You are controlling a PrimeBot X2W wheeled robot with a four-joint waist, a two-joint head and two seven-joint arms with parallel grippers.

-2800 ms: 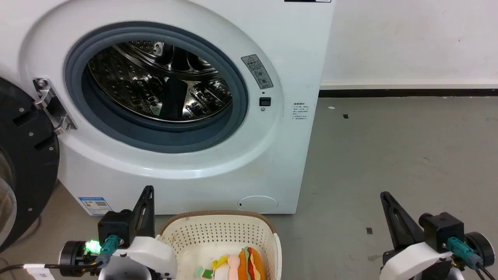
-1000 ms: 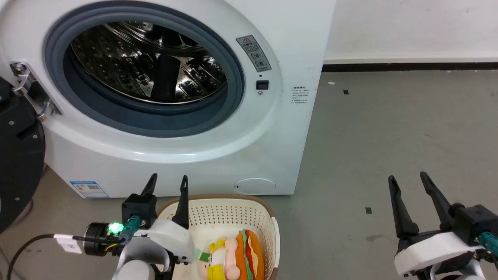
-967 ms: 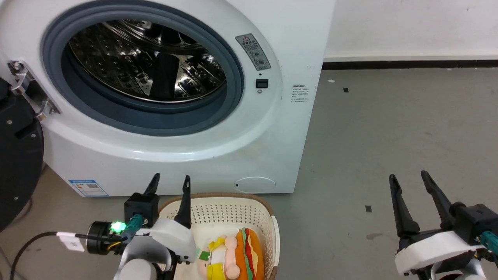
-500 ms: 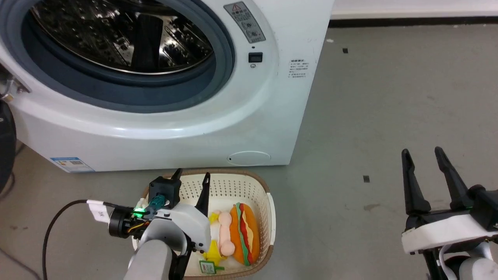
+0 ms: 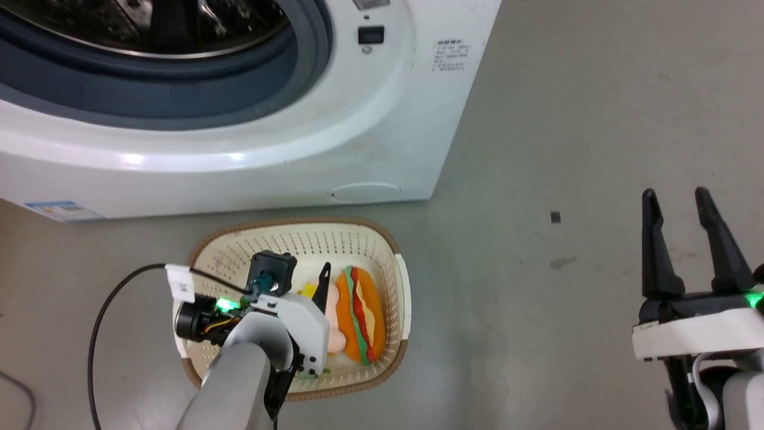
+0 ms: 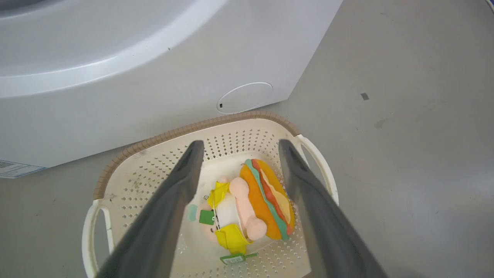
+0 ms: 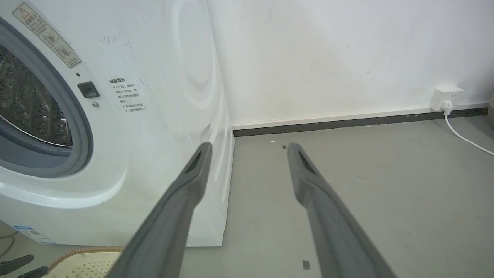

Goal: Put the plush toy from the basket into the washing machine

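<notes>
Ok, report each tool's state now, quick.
Left tool: open, holding nothing, over the plush toy in the basket.
Right tool: open, holding nothing, above the floor.

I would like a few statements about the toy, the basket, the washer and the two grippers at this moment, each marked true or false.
1. The plush toy lies inside the basket. True.
2. The left gripper is shut on the toy. False: its jaws stand open above the toy and hold nothing.
3. The door covers the opening of the washing machine. False: the opening is uncovered and the steel drum shows.
4. The right gripper is open, off to the side of the basket, with bare floor behind it. True.
5. The basket stands on top of the washing machine. False: it stands on the floor in front of it.
</notes>
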